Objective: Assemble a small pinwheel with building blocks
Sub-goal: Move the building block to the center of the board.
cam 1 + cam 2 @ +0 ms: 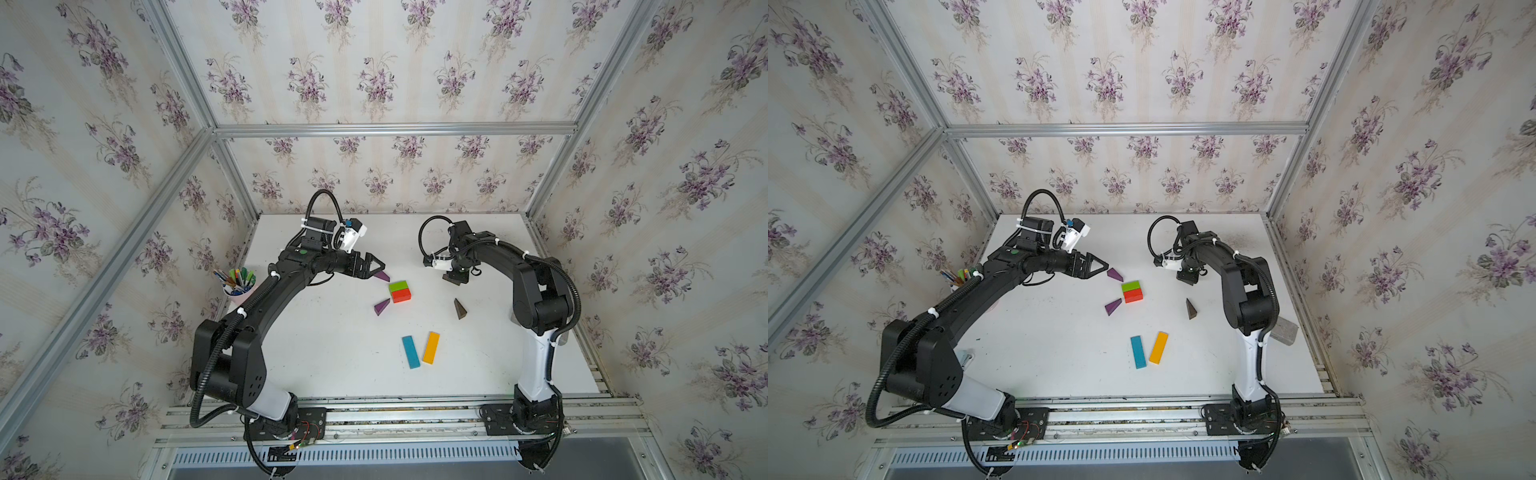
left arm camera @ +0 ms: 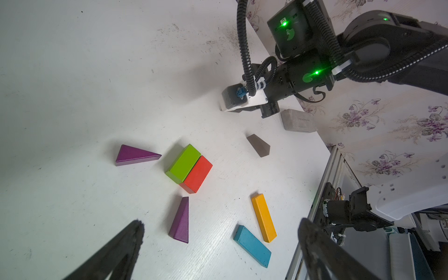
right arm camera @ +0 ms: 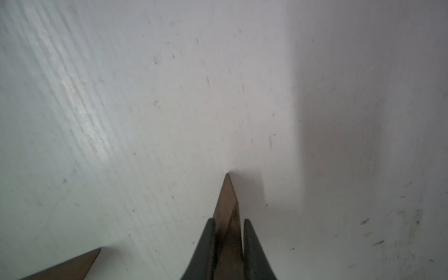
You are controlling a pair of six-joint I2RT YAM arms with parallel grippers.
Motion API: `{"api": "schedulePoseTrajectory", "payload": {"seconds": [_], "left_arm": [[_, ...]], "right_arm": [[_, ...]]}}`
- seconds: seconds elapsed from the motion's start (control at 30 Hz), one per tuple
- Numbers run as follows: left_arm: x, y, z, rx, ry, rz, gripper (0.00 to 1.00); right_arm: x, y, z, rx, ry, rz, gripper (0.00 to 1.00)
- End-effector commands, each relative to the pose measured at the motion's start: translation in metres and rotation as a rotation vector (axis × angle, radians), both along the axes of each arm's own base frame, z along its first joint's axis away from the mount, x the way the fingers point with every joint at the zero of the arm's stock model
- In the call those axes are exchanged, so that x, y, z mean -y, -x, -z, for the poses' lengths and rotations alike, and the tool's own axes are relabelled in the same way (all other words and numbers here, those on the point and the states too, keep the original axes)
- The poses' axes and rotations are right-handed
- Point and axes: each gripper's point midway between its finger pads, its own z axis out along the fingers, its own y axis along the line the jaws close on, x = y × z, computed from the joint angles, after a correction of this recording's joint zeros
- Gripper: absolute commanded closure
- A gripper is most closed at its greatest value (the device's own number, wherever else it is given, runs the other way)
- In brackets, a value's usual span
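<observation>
The green block and red block lie side by side mid-table. One purple wedge lies just behind them, and my left gripper hovers open beside it. Another purple wedge lies in front. The blue bar and orange bar lie apart nearer the front. My right gripper is shut on a brown wedge low over the table at the back right. A second brown wedge lies loose. In the left wrist view my left gripper stands wide.
A pink cup of coloured pens stands at the table's left edge beside my left arm. A grey block lies near the right edge behind my right arm. Aluminium rails run along the front, and papered walls close in the other sides.
</observation>
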Motion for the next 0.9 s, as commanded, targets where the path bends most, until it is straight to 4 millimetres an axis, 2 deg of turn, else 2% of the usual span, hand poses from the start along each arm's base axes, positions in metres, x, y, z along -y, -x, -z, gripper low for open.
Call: {"api": "schedulePoseTrajectory", "payload": {"seconds": [0.0, 0.1, 0.37, 0.63, 0.87], "left_arm": [[0.001, 0.0, -0.001, 0.011, 0.008, 0.014, 0.0], [0.001, 0.0, -0.003, 0.014, 0.009, 0.013, 0.01], [0.001, 0.001, -0.005, 0.016, 0.012, 0.015, 0.01], [0.001, 0.0, -0.007, 0.023, 0.014, 0.014, 0.01], [-0.002, -0.002, -0.01, 0.029, 0.017, 0.006, 0.0]], "right_arm": [[0.003, 0.008, 0.005, -0.04, 0.015, -0.022, 0.91], [0.003, 0.009, 0.006, -0.047, 0.021, -0.04, 0.99], [0.0, 0.008, 0.008, -0.058, 0.031, -0.081, 1.0], [-0.024, -0.004, 0.003, -0.052, 0.014, -0.145, 1.0], [-0.05, -0.023, -0.008, 0.009, 0.018, -0.251, 1.0]]}}
